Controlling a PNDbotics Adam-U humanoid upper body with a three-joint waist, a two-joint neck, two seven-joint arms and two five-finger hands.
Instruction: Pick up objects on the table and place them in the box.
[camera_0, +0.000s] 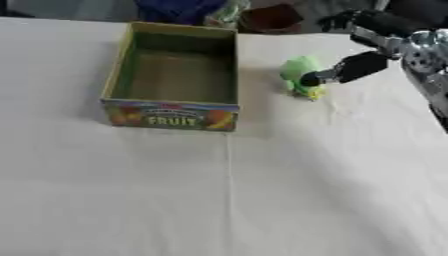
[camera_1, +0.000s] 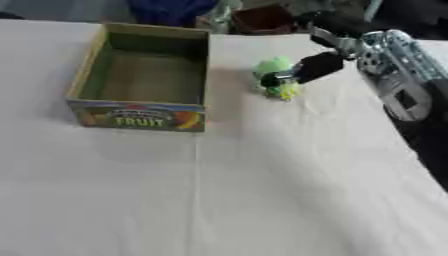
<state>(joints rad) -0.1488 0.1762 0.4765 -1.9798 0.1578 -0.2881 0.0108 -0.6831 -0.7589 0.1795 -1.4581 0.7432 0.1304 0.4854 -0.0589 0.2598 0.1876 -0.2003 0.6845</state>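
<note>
An open cardboard box (camera_0: 114, 80) with green inner walls and a "FRUIT" label on its front stands at the back left of the white table; nothing shows inside it. Just right of the box lies a small light-green object (camera_0: 300, 71) with a yellow bit at its lower end. My right hand (camera_0: 354, 66) comes in from the upper right. One black finger stretches down-left and its tip hangs above the green object, not touching it. The other fingers (camera_0: 376, 22) stay up behind, apart from the object. My left hand shows in no view.
Beyond the table's far edge sit a blue thing (camera_0: 179, 9), a dark red-brown pot (camera_0: 271, 17) and a pale greenish item (camera_0: 229, 12). The silver forearm (camera_1: 394, 70) runs down the right side. White cloth (camera_0: 227, 190) covers the table's front half.
</note>
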